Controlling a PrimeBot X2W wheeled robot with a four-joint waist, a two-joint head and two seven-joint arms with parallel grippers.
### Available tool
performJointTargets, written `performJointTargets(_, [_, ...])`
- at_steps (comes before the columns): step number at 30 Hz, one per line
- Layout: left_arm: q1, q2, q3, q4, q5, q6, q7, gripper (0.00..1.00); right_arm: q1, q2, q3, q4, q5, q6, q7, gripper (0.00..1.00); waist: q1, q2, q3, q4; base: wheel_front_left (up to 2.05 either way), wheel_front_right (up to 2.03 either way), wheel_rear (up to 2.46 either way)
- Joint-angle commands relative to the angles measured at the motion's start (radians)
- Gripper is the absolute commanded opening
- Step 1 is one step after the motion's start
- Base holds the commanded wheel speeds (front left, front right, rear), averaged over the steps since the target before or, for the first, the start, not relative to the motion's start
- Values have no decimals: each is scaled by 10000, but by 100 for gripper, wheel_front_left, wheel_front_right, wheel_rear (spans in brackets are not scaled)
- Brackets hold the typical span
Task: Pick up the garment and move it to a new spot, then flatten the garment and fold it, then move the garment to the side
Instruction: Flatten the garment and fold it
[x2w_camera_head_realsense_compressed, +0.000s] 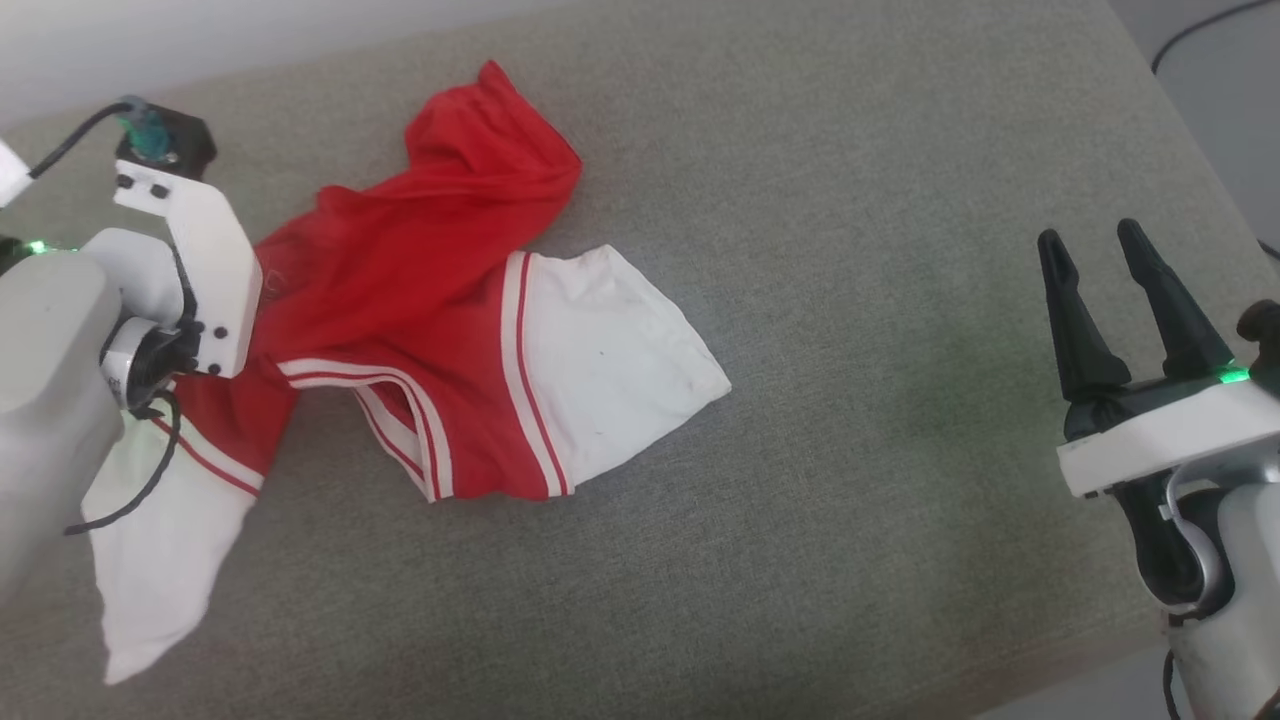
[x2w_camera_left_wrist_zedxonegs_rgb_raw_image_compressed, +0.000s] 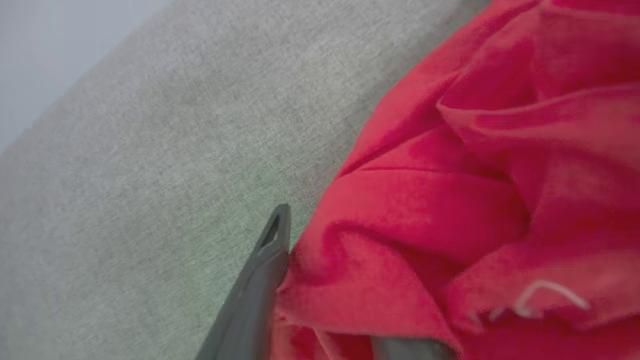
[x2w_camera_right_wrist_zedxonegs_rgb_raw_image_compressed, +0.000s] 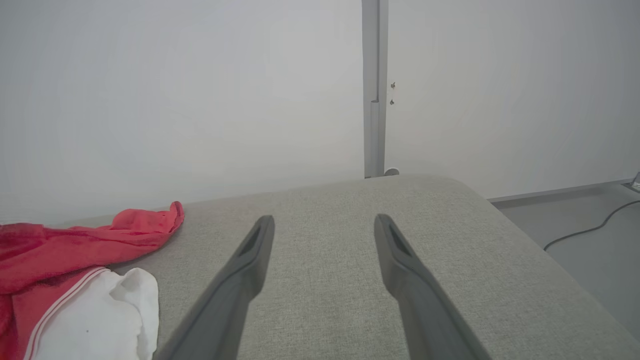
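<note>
Red jersey shirt (x2w_camera_head_realsense_compressed: 400, 290) with white sleeves and red-white striped trim sits crumpled on the left part of the grey fabric worktop (x2w_camera_head_realsense_compressed: 850, 250). Its red body is bunched and drawn up off the worktop toward the left claw (x2w_camera_left_wrist_zedxonegs_rgb_raw_image_compressed: 310, 250). One white sleeve (x2w_camera_head_realsense_compressed: 610, 350) lies spread on the worktop near its middle. The other sleeve (x2w_camera_head_realsense_compressed: 160, 560) hangs down below the left wrist, over the worktop's near left part. In the left wrist view, red cloth is gathered between the claw's dark fingers (x2w_camera_left_wrist_zedxonegs_rgb_raw_image_compressed: 260, 285). One finger runs bare along the cloth's edge and the other is mostly buried under folds, and the claw is opening to release the shirt. The right claw (x2w_camera_head_realsense_compressed: 1090, 240) hovers over the worktop's right edge, well apart from the shirt, its two fingers spread wide above bare grey fabric. A dark cable (x2w_camera_right_wrist_zedxonegs_rgb_raw_image_compressed: 590, 230) lies on the floor past the worktop's right side.
</note>
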Motion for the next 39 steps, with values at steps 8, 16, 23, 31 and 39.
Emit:
performJointTargets(8, [-278,-705,190,946,-201,-473,-758,100,-77,-171,124,249,92,-3,-156,100,0,0,-26,280,0,0,0])
performJointTargets(16, [-6,-964,231,852,-165,-848,-1766,100,309,-323,202,300,45,-3,122,100,0,0,-771,1068,0,0,0])
performJointTargets(23, [785,-981,347,169,-161,-591,-3070,100,808,-371,230,293,125,-3,625,100,0,0,-1561,1926,0,0,0])
performJointTargets(31, [2052,-615,586,-708,-466,-307,-4022,100,1120,-390,491,279,92,-3,1245,100,0,0,-2158,2690,0,0,0])
performJointTargets(39, [3214,21,991,-1964,-399,417,-5823,100,1245,-584,890,495,425,-3,2295,100,0,0,-2447,3440,0,0,0])
